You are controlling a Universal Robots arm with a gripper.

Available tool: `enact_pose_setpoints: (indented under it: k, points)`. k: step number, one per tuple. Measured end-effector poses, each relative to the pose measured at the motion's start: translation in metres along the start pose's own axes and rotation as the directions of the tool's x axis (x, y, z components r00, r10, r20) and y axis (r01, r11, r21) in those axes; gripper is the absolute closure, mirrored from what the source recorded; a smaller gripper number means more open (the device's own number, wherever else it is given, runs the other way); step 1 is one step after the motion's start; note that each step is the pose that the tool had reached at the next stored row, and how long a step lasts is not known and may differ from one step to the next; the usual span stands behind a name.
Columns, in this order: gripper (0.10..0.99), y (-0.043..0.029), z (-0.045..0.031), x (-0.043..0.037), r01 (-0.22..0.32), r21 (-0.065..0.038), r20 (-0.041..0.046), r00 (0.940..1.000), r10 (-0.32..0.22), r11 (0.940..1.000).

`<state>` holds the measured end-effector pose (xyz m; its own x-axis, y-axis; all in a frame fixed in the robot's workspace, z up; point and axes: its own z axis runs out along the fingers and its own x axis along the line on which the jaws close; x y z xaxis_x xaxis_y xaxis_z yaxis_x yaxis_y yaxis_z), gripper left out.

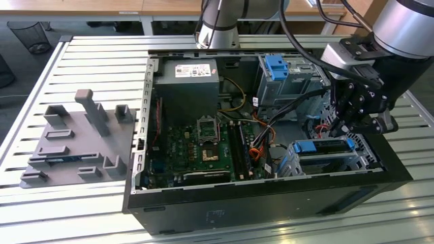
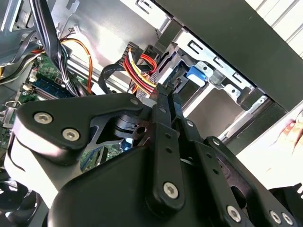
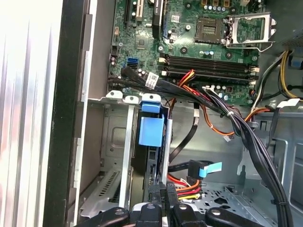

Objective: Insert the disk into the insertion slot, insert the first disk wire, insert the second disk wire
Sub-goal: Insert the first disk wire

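Gripper (image 3: 163, 196), jaws pinched on the red-and-yellow disk wire (image 3: 189, 189) beside the seated disk (image 3: 150, 131); it could jam or slip free.

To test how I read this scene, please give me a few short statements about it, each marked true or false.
1. The disk sits in the slot. True.
2. The gripper is outside the case. False: it is down inside the case, beside the slot.
3. Red and yellow wires lie close to the gripper. True.
4. A cooler covers the CPU socket. False: the socket is bare.
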<state>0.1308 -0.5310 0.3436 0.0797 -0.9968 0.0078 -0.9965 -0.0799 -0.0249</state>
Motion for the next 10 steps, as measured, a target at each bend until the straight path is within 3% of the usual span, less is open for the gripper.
enact_pose_setpoints:
  k: [10]
  points:
    - [0.922, 0.0003, 0.0032, 0.0022, -0.009, 0.0, -0.0001, 1.0, 0.009, 1.0]
